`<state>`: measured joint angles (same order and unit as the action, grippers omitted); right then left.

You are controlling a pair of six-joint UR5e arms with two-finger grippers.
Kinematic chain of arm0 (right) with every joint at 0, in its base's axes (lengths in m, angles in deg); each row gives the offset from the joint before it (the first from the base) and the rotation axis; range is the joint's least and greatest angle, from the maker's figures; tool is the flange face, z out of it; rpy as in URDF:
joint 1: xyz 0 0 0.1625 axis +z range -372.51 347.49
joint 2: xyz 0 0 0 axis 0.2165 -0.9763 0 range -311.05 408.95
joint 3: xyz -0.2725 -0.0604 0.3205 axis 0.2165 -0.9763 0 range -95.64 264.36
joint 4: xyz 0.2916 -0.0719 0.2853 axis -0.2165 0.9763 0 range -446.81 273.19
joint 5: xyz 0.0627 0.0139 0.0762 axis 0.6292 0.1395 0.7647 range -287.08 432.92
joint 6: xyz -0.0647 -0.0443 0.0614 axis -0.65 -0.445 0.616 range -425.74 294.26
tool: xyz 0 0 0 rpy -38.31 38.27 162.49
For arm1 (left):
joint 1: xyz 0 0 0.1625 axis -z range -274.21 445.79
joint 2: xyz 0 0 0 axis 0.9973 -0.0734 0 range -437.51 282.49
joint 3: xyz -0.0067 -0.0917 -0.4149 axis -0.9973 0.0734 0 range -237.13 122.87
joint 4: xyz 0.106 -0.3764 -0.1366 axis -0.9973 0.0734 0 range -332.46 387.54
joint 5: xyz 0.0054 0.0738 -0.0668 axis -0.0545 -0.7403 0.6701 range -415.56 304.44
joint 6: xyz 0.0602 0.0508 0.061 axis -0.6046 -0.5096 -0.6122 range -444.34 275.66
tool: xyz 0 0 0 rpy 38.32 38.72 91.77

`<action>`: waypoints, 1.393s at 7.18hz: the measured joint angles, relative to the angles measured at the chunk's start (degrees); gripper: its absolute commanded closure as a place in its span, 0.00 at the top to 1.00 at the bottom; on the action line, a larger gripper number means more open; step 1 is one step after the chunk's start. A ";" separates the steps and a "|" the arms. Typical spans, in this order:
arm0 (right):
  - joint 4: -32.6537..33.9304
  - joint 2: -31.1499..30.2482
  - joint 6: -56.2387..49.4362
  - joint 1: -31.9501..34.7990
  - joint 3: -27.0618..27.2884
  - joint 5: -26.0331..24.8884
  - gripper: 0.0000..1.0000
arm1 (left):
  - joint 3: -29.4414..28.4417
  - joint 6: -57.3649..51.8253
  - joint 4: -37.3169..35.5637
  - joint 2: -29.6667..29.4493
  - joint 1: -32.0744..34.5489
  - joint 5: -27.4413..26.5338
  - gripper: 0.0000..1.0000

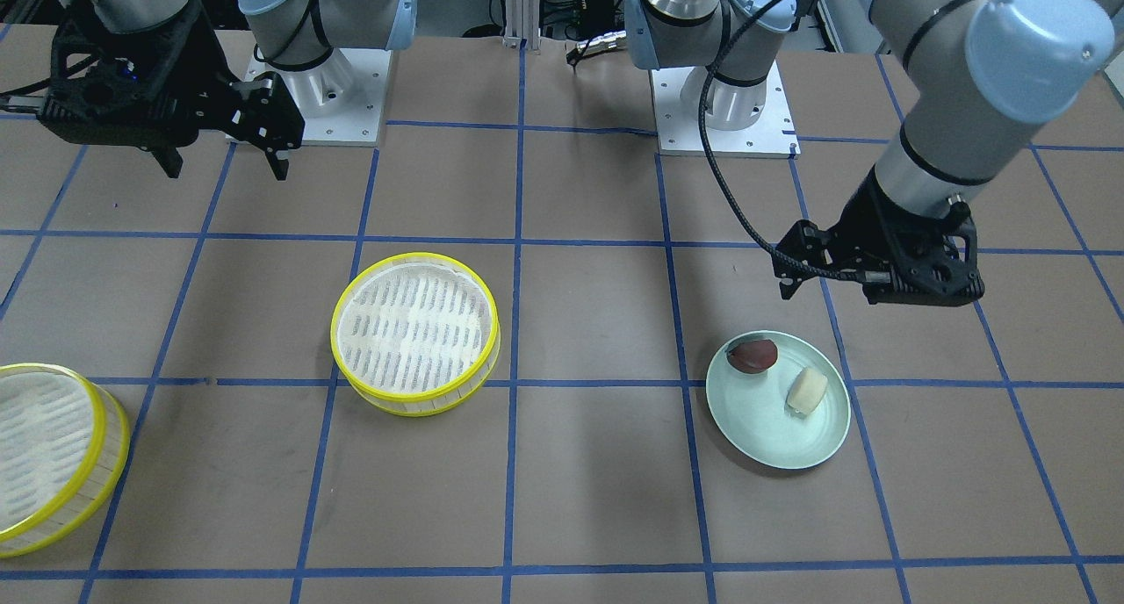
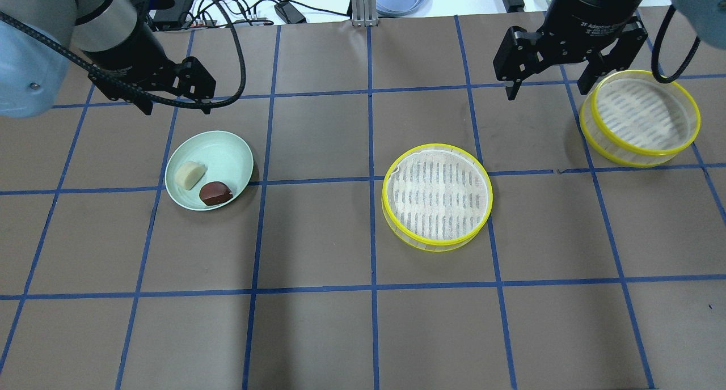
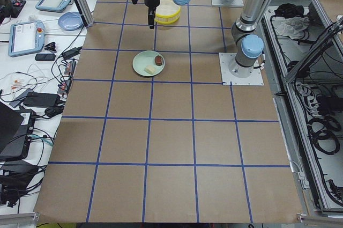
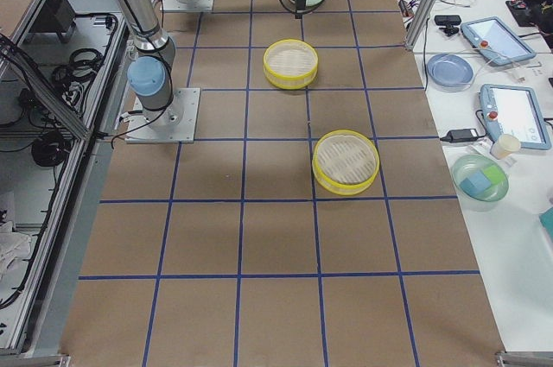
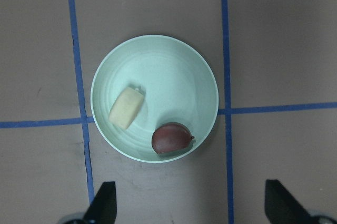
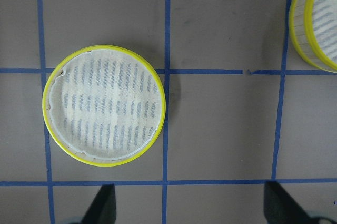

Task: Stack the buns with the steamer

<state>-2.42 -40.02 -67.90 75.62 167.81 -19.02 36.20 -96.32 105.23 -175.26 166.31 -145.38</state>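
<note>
Underneath, brown paper-covered table (image 2: 317, 333), blue tape grid (image 2: 370, 135); left jaws, right jaws spread wide; cluttered white bench (image 3: 32, 72) alongside.

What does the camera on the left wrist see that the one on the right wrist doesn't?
Only the left wrist view shows the green plate with the cream-white bun and the reddish-brown bun on it, apart. Only the right wrist view shows one whole empty steamer tray and a second tray cut off at the upper right. Both show the brown table with blue tape lines and an open gripper at the bottom: the left gripper, the right gripper.
</note>
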 measured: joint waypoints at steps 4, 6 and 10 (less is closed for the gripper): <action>12.73 8.67 -20.85 -17.35 -0.27 -0.27 1.00 | 5.81 -2.14 -12.22 -10.99 -4.11 -0.01 1.00; 20.67 15.55 -34.14 -23.96 -0.14 0.07 1.00 | 6.27 -2.62 -13.36 -14.80 -4.40 -0.34 1.00; 33.79 29.18 -42.37 -31.10 -0.26 0.98 0.96 | 6.31 -3.50 -17.59 -18.51 -4.49 -0.74 0.87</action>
<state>31.37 -10.84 -110.27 44.52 167.56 -18.03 42.51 -99.83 87.64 -193.77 161.82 -146.12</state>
